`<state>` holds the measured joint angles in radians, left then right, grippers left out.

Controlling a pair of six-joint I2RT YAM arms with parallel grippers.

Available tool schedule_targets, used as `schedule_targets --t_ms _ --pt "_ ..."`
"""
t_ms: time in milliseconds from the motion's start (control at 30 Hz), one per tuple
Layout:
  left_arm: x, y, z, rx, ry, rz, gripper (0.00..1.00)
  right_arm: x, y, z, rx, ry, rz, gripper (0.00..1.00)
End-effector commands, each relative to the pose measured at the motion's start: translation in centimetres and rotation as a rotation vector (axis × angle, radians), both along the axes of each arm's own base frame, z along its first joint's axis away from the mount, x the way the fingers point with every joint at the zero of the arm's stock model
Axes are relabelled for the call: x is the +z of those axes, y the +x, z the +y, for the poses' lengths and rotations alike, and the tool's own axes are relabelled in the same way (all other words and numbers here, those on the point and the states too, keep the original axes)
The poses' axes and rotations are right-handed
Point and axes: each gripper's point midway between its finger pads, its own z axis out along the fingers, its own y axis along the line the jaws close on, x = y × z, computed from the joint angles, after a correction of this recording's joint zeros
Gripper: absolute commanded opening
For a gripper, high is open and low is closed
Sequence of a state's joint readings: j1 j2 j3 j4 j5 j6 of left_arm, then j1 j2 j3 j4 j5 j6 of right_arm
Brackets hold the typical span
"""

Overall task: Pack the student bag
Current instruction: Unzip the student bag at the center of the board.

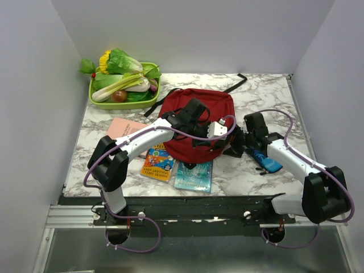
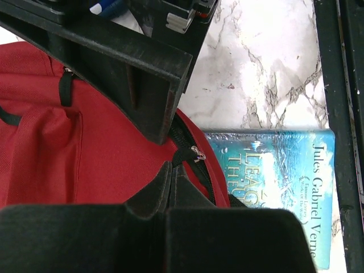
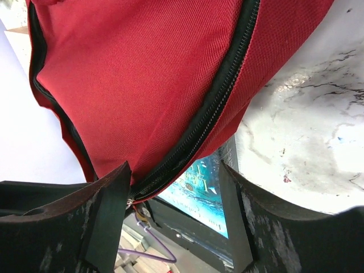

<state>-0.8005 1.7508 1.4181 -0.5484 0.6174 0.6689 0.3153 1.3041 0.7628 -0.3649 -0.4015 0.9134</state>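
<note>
The student bag (image 1: 196,114) is a dark red backpack lying in the middle of the table. It fills part of the left wrist view (image 2: 102,159) and the right wrist view (image 3: 142,74). My left gripper (image 1: 223,132) reaches over the bag and is shut on the black fabric pull tab of its zip, beside the metal zip slider (image 2: 197,152). My right gripper (image 1: 236,142) is open at the bag's near right edge. Its fingers (image 3: 108,199) stand either side of the black zip (image 3: 210,108), which runs close to the left finger.
A teal book (image 1: 193,175) lies partly under the bag's near edge, with a colourful book (image 1: 158,163) and a pink one (image 1: 126,128) to its left. A blue pencil case (image 1: 266,160) lies by the right arm. A green tray of vegetables (image 1: 95,101) stands at the back left.
</note>
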Motion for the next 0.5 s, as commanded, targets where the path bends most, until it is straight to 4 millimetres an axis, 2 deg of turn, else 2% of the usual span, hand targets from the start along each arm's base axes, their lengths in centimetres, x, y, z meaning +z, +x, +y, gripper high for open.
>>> schedule_targets --t_ms 0,33,67,133,167,200,300,467 --pt "1.0 -0.1 -0.6 -0.028 -0.026 -0.008 0.0 -0.8 -0.6 0.8 -0.002 0.051 0.047 0.68" --pt "1.1 -0.1 -0.7 -0.028 -0.027 -0.009 0.0 -0.8 -0.1 0.9 -0.013 0.055 0.04 0.64" --pt "1.1 0.0 -0.8 -0.029 -0.029 -0.009 0.0 -1.3 0.1 0.9 -0.018 0.047 0.044 0.51" --pt "1.2 0.0 -0.9 -0.03 -0.031 -0.004 0.0 -1.4 0.9 0.5 -0.041 0.016 0.024 0.3" --pt "1.2 0.0 -0.9 -0.031 -0.026 0.0 0.0 -1.4 1.2 0.3 -0.045 0.0 0.014 0.09" --pt "1.1 0.0 -0.8 -0.031 -0.02 0.003 0.0 -0.8 1.8 0.1 -0.048 -0.015 -0.009 0.01" --pt "0.8 -0.3 -0.3 -0.037 -0.007 -0.009 0.0 -0.1 2.3 -1.0 -0.039 -0.088 -0.047 0.01" --pt "-0.2 -0.7 0.5 -0.044 0.016 -0.006 0.0 -0.6 1.8 -3.3 -0.033 -0.205 -0.072 0.01"
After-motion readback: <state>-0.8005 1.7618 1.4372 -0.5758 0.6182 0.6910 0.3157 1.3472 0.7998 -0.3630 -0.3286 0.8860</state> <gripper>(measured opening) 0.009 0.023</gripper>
